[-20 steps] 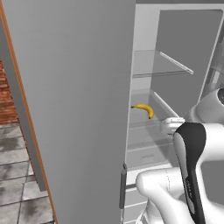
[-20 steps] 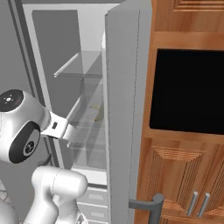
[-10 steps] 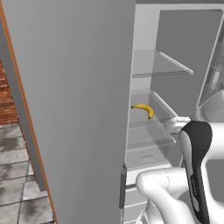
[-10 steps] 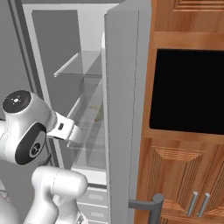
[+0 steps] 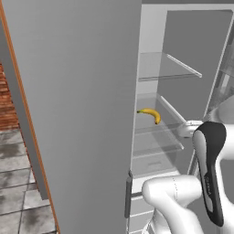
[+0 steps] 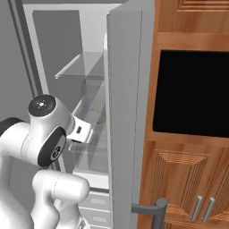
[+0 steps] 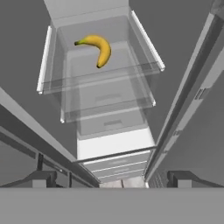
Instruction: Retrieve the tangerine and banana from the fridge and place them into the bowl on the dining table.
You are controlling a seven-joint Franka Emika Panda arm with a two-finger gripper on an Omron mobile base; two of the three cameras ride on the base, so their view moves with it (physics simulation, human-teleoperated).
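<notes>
A glossy white robot arm (image 6: 49, 188) built of rounded, tubular segments is seen, with smooth bulging housings at the joints. A long dark grey to black band (image 5: 211, 171) is set into one link, and faint pale lettering is carried along it. A round dark grey cap (image 6: 42, 105) with small light marks closes one joint end. Two small dark finger tips (image 7: 39, 178) of the end effector are seen.
</notes>
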